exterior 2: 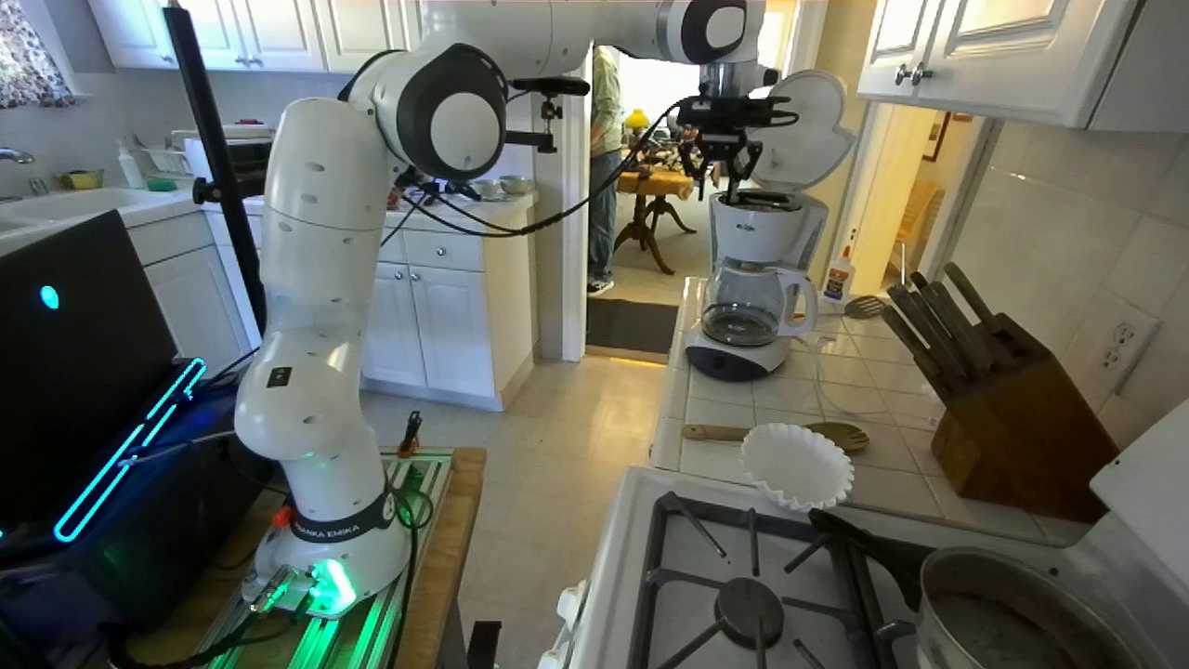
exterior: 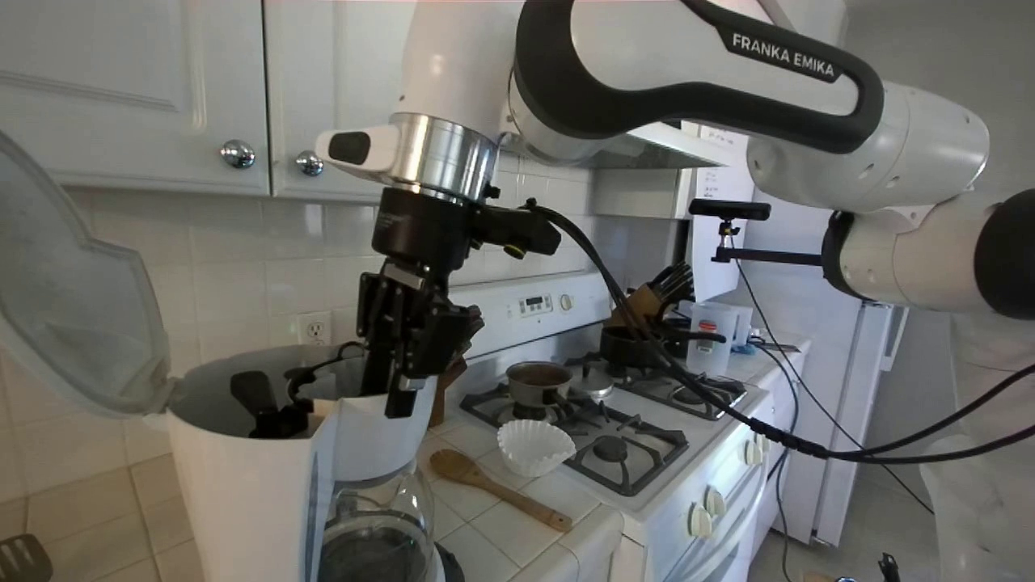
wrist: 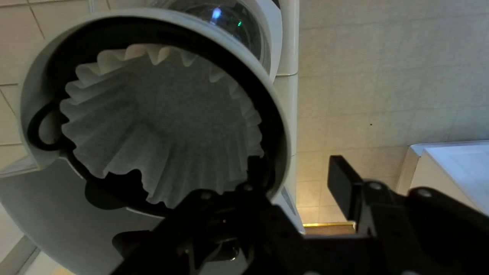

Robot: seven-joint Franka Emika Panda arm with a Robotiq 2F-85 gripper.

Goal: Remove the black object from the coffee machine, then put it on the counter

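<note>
Straddling coffee machine (exterior 2: 757, 228) rim w/ gripper (wrist: 298, 173) spread; black basket (wrist: 126, 34) sits inside, nr floor-side edge of counter (exterior 2: 715, 404). Shld pinch basket wall, not rim, then lift vert.

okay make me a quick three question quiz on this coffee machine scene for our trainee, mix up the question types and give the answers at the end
1. Short answer: in the wrist view, what lies inside the black basket?

2. True or false: the coffee machine has its lid raised.

3. Multiple choice: how does the gripper stand at the coffee machine?
A: both fingers inside it
B: both fingers outside it
C: one finger inside it, one outside

Key:
1. A pleated paper filter.
2. True.
3. C.
</note>
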